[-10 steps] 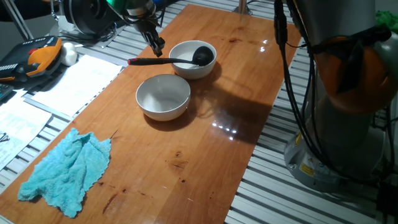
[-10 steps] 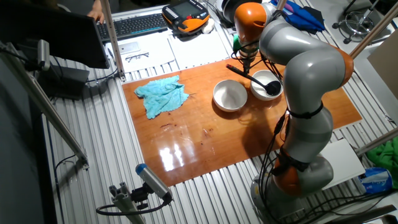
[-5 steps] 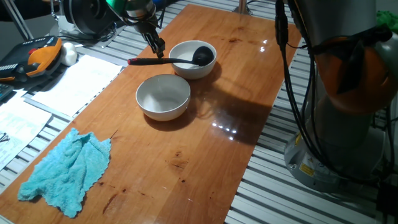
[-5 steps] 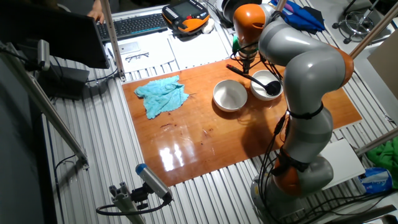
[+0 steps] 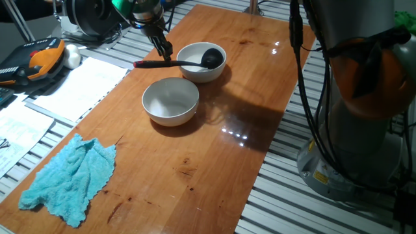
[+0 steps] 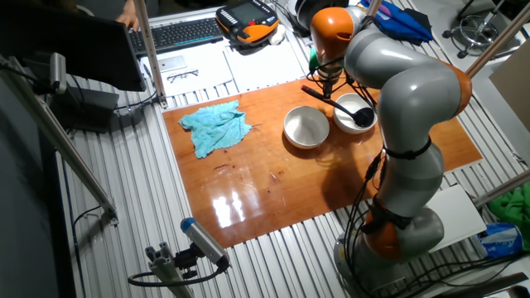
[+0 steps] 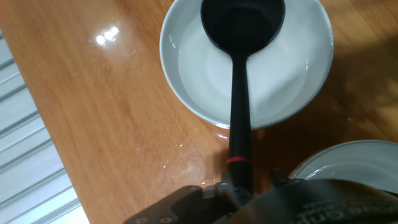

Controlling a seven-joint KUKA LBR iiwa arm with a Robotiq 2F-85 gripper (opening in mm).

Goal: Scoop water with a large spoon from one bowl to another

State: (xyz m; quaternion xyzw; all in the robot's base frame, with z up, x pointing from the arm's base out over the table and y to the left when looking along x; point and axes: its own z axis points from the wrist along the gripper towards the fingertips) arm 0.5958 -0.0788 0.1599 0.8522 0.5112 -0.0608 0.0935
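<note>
The large spoon, a black ladle [image 5: 212, 57], lies with its head in the far white bowl [image 5: 195, 73]; its handle [image 5: 156, 64] sticks out left over the rim, red end [image 5: 138, 64] over the table. In the hand view the ladle head [image 7: 242, 18] rests in that bowl [image 7: 186, 93], where water [image 7: 205, 68] is barely visible. My gripper [image 5: 166, 57] [image 6: 328, 91] [image 7: 245, 183] is open, its fingers on either side of the handle by the red ring [image 7: 239, 160]. The near white bowl [image 5: 170, 101] [image 7: 348, 163] looks empty.
A crumpled turquoise cloth [image 5: 68, 179] lies at the near left of the wooden table [image 5: 214, 162]. Papers [image 5: 71, 91] and an orange-black device [image 5: 39, 58] lie off the table's left edge. The arm's base [image 5: 351, 110] stands on the right.
My gripper has stayed in the same place, by the ladle's handle. The ladle and the bowls have not moved.
</note>
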